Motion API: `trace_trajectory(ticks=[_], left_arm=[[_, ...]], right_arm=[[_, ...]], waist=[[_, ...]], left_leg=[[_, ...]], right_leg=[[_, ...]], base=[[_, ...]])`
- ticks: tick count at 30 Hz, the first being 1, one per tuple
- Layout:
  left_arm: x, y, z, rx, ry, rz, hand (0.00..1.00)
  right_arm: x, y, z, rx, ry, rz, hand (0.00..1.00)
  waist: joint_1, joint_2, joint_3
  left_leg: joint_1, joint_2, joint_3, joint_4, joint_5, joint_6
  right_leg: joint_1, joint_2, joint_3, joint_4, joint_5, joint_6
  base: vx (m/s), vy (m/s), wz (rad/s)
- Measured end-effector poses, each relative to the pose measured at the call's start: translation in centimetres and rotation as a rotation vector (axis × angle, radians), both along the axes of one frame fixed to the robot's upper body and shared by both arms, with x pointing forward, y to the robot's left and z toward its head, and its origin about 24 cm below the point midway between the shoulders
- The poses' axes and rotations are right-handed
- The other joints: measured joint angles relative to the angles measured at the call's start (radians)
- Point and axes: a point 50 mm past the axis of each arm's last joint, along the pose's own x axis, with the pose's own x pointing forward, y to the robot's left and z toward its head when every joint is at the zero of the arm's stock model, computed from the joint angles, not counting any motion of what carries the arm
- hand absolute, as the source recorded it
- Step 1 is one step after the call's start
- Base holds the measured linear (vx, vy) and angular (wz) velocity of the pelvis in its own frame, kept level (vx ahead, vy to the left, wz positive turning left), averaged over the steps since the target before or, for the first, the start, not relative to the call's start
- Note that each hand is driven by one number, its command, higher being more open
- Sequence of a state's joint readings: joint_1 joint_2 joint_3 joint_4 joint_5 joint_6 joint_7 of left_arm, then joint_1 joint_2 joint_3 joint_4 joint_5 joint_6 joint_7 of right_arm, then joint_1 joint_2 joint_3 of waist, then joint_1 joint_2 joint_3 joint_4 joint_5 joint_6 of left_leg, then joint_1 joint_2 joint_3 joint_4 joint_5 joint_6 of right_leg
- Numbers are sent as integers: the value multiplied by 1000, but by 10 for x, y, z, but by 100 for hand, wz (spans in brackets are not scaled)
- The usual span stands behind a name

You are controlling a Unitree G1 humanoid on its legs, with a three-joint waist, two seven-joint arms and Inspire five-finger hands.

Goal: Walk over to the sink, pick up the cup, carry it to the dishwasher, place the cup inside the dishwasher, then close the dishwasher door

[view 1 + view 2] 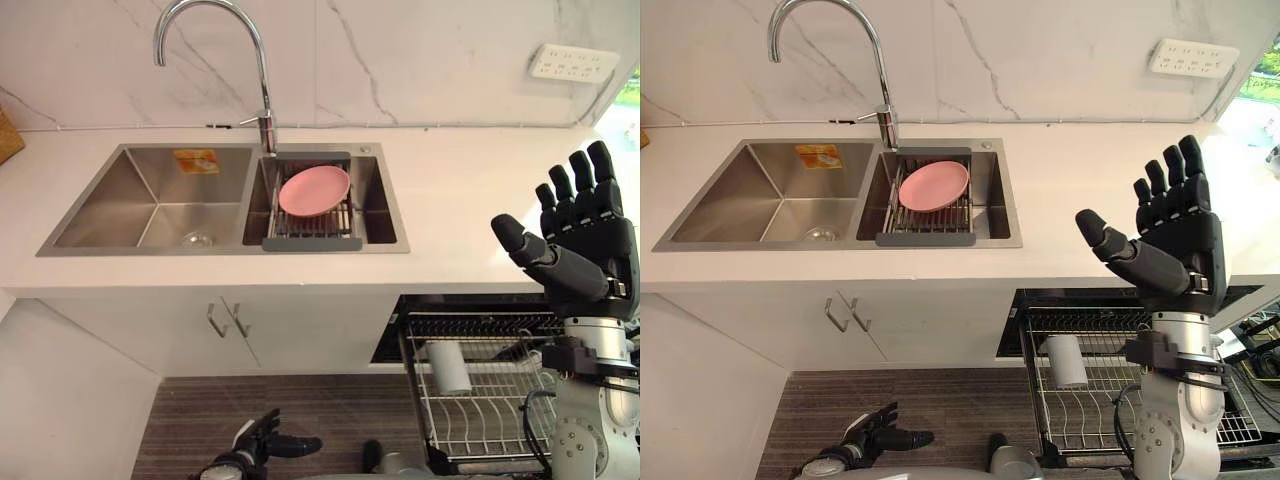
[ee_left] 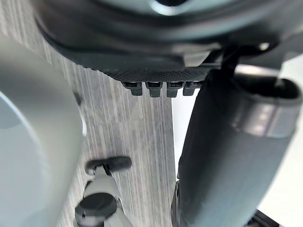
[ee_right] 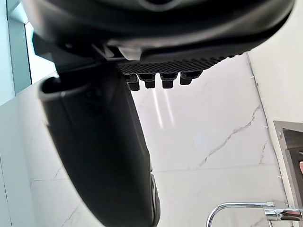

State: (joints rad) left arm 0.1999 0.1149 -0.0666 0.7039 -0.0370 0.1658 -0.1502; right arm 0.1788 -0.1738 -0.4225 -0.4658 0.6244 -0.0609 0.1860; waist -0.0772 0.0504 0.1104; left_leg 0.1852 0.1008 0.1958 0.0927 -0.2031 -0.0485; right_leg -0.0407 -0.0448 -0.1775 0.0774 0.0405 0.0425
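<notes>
A white cup [image 1: 448,365] stands in the pulled-out wire rack [image 1: 480,410] of the dishwasher, below the counter at the right. My right hand [image 1: 580,235] is raised above the counter's front edge over that rack, open, fingers straight up and thumb spread, holding nothing. Past its thumb [image 3: 104,156], the right wrist view looks onto the marble wall and the faucet [image 3: 246,208]. My left hand [image 1: 262,440] hangs low over the floor in front of the cabinet, open and idle. The steel double sink [image 1: 150,200] lies at the left of the counter.
A pink plate [image 1: 314,190] rests on a dark drain rack [image 1: 312,235] across the sink's right basin. A chrome faucet [image 1: 262,90] arches behind it. Cabinet doors with two handles [image 1: 228,320] sit under the sink. A white socket strip [image 1: 572,63] is on the wall at the far right.
</notes>
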Motion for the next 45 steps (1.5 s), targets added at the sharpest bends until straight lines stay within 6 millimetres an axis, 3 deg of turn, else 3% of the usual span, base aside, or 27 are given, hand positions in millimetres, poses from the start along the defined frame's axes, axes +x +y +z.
trace_trajectory(ticks=[7, 9, 10, 13, 14, 15, 16, 18, 19, 20, 22, 24, 27, 28, 29, 30, 31, 32, 34, 35, 36, 37, 38, 39, 43, 44, 45], left_arm=[[-14, 11, -2, 68, 20, 11, 100], [-12, 14, -1, 78, 0, 4, 100], [-6, 17, 3, 91, -46, -1, 100], [-1, 16, 11, 128, -108, 11, 100], [0, 15, 11, 127, -110, 6, 100], [2, 11, 13, 117, -127, 3, 100], [5, 7, 15, 106, -140, -4, 100], [5, 2, 16, 92, -148, -13, 100], [3, 1, 14, 85, -138, -6, 100], [2, -1, 14, 79, -134, -2, 100], [-3, 9, 15, 100, -123, -29, 100], [6, 4, 17, 98, -143, -43, 100], [26, 1, 25, 72, -179, -50, 100], [30, 0, 26, 62, -187, -60, 100], [33, 0, 27, 55, -191, -69, 100], [33, 1, 27, 54, -186, -78, 100], [31, 3, 26, 58, -179, -87, 100], [26, 6, 23, 68, -150, -99, 100], [14, 7, 15, 88, -78, -90, 100], [12, 10, 13, 114, -58, -71, 100], [11, 14, 12, 135, -48, -57, 100], [11, 17, 11, 148, -38, -34, 100], [9, 16, 8, 155, -21, -6, 100], [7, 21, 8, 173, -22, 22, 100], [10, 26, 9, 195, -40, 113, 100], [-9, 44, 2, 287, 18, 340, 100], [-9, 44, 2, 287, 18, 340, 100]], right_arm=[[1, -3, -6, 35, 27, -36, 100], [1, -1, -8, 48, 23, -35, 100], [0, 1, -8, 48, 12, -34, 100], [1, 8, -11, 51, 36, -26, 100], [1, 9, -11, 47, 40, -28, 100], [1, 8, -10, 45, 30, -38, 100], [2, 7, -7, 47, 17, -46, 100], [6, 8, -2, 42, -13, -41, 100], [8, 9, 0, 31, -17, -34, 100], [11, 15, -1, 34, -17, -10, 100], [15, 25, 1, 8, -22, 46, 100], [20, 30, 4, -34, -32, 74, 100], [20, 30, 6, -40, -38, 79, 100], [21, 31, 7, -45, -45, 89, 100], [23, 33, 8, -48, -57, 105, 100], [26, 38, 11, -44, -73, 133, 100], [28, 42, 11, -39, -80, 149, 100], [31, 48, 8, -30, -77, 184, 100], [35, 57, 2, -39, -56, 233, 100], [36, 64, 2, -56, -55, 262, 100], [36, 68, 1, -71, -54, 281, 100], [37, 70, 1, -85, -53, 297, 100], [38, 70, -2, -99, -37, 306, 100], [40, 69, -7, -117, -12, 304, 100], [40, 61, -5, -149, -9, 288, 100], [38, 70, 1, -168, -71, 403, 100], [38, 70, 1, -168, -71, 403, 100]], waist=[[2, 5, -2], [3, -4, -3], [-3, -5, 10], [-2, 24, 43], [6, 22, 44], [9, 20, 45], [10, 19, 46], [11, 28, 46], [18, 57, 40], [35, 73, 54], [41, 22, 47], [38, 37, 37], [41, 24, 24], [41, 23, 24], [43, 20, 25], [40, 13, 30], [37, 5, 35], [33, -14, 37], [33, -21, 11], [34, -39, 3], [34, -53, -2], [32, -62, 5], [32, -42, 9], [40, -39, 10], [42, -36, 8], [87, -46, 14], [87, -46, 14]], left_leg=[[20, -4, 8, 10, 2, 0], [-41, -7, 10, 130, -3, -8], [-145, 3, 9, 338, -4, -8], [-291, 76, 9, 691, 52, 4], [-288, 72, 10, 688, 21, 2], [-291, 59, 10, 614, -56, 6], [-291, 36, 5, 486, -83, 10], [-274, 5, -36, 242, -85, -2], [-269, 15, -45, 201, -50, -10], [-260, 28, -46, 209, -35, -9], [-237, -21, -33, 224, -32, -2], [-211, -34, -11, 205, -6, 43], [-173, -74, -3, 153, 1, 55], [-151, -81, -2, 131, 1, 58], [-126, -87, 6, 108, 1, 66], [-89, -94, 15, 83, -4, 74], [-66, -97, 19, 71, -7, 80], [-17, -105, 26, 53, -15, 89], [3, -104, 32, 43, -24, 88], [-3, -99, 29, 41, -26, 84], [-12, -98, 22, 45, -33, 73], [-18, -94, 10, 57, -42, 58], [-20, -68, -2, 64, -49, 48], [-15, -42, -16, 71, -50, 45], [4, -16, -76, 108, -56, 34], [-35, -50, -98, 47, -31, 32], [-35, -50, -98, 47, -31, 32]], right_leg=[[39, 6, 9, -44, 15, 1], [38, -4, 39, -60, -1, -1], [53, -10, 69, -87, -2, -3], [123, 17, 79, -141, -5, -29], [127, 12, 90, -137, -2, -33], [119, 4, 113, -126, 2, -39], [108, -9, 129, -127, 4, -42], [81, -7, 174, -144, -4, -38], [88, 19, 194, -135, -23, -31], [24, 61, 213, 73, -66, -44], [61, 38, 239, 109, -168, -32], [81, 29, 262, 79, -159, -10], [68, -4, 270, 121, -187, 15], [56, -8, 267, 169, -201, 29], [18, -8, 264, 263, -227, 65], [-55, -15, 249, 444, -244, 91], [-92, -24, 235, 544, -242, 93], [-147, -56, 190, 693, -256, 71], [-203, -106, 104, 694, -279, 35], [-222, -114, 69, 577, -273, 27], [-223, -110, 56, 439, -220, 13], [-210, -100, 60, 337, -129, 20], [-173, -72, 44, 295, -101, 5], [-133, -42, 33, 232, -85, -4], [-34, -16, 11, 137, -64, -7], [36, -22, 13, -164, 150, 3], [36, -22, 13, -164, 150, 3]], base=[[-6, 9, -4], [-50, -30, 2], [-49, -52, 18], [-57, -32, -10], [50, 22, -36], [44, 62, -36], [9, 80, -35], [-24, 117, -58], [66, 116, -100], [179, 85, -98], [219, 60, -83], [218, 112, -37], [195, 102, -8], [134, 72, -10], [146, 87, -19], [129, 74, -19], [153, 57, -19], [139, 22, -12], [185, -12, -4], [269, -74, 9], [251, -106, 16], [265, -120, 16], [249, -115, 7], [232, -117, 0], [147, -99, 6], [0, 0, 0], [0, 0, 0]])
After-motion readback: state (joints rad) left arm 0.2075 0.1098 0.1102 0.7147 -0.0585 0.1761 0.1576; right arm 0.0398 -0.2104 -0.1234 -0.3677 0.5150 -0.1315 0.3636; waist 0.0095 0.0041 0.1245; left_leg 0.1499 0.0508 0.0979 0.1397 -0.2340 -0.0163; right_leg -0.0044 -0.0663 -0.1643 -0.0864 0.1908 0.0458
